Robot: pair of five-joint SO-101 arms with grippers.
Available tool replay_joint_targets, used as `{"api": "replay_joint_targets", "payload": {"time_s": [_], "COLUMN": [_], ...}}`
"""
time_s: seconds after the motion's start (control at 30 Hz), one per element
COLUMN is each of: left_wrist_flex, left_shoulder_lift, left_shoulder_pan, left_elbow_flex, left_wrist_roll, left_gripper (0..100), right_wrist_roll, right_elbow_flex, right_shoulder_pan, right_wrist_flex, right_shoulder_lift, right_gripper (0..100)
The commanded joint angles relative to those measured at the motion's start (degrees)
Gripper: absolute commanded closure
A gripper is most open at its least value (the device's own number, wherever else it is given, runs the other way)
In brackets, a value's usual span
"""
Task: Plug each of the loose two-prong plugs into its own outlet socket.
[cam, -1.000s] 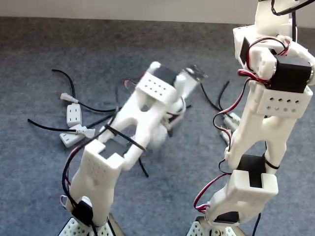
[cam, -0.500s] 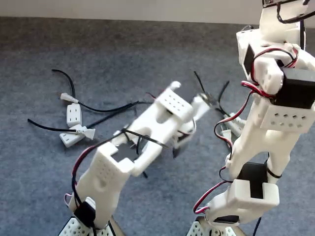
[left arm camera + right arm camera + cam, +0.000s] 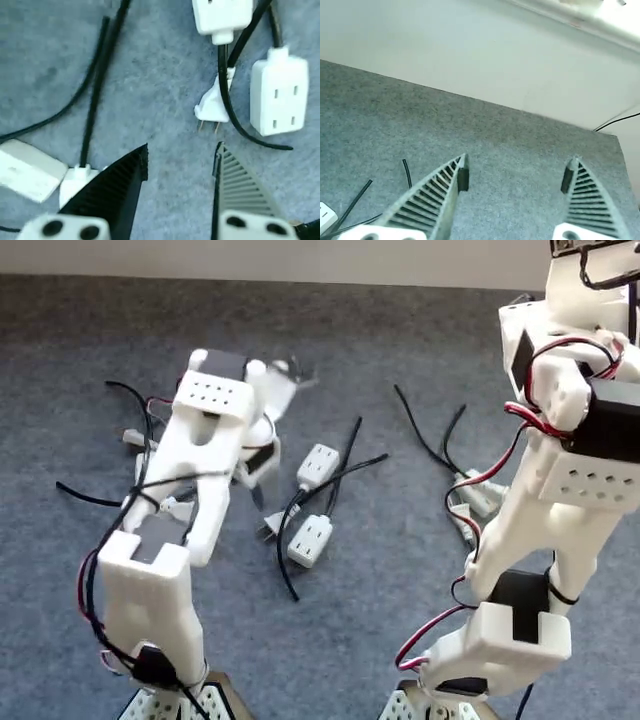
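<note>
- The grey table (image 3: 400, 360) is strewn with black cords (image 3: 420, 430).
- Right fingers (image 3: 427, 200) are spread wide and empty, high above it.
- Left fingers (image 3: 120, 185) gape empty, low over the table.
- A white outlet socket (image 3: 309, 540) and a second socket (image 3: 318, 465) lie mid-table.
- A loose two-prong plug (image 3: 212, 107) lies unplugged just beside the outlet socket, near the left fingers.

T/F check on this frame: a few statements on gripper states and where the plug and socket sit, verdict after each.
1. The left gripper is open and empty. True.
2. The two-prong plug in front of it is seated in a socket. False: it lies loose on the carpet, prongs bare.
3. The right gripper is shut on a plug. False: it is open and empty, facing the wall.
4. The outlet socket beside the plug shows empty slots. True.
</note>
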Motion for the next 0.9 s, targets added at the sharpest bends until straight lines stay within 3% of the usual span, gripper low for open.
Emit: {"api": "replay_joint_targets", "payload": {"time_s": [0.0,0.57,0.87], "left_wrist_flex": [-5.3,-7.5,-16.0], "left_shoulder_lift": [2.3,7.5,7.4], "left_shoulder_pan": [-0.3,7.8,7.4], "left_elbow_flex": [2.2,6.0,10.8], "left_wrist_roll": [-1.1,-1.1,1.8], "left_gripper": [78,78,78], "right_wrist_roll": [0.6,0.6,0.6], "right_elbow_flex": [-2.2,-2.4,-2.5], "right_shoulder_pan": [0.7,0.7,0.7], "right_wrist_flex": [-1.8,-1.4,-1.4], "right_shoulder_lift": [0.5,0.4,0.4], "right_gripper": [70.1,70.1,70.1]}}
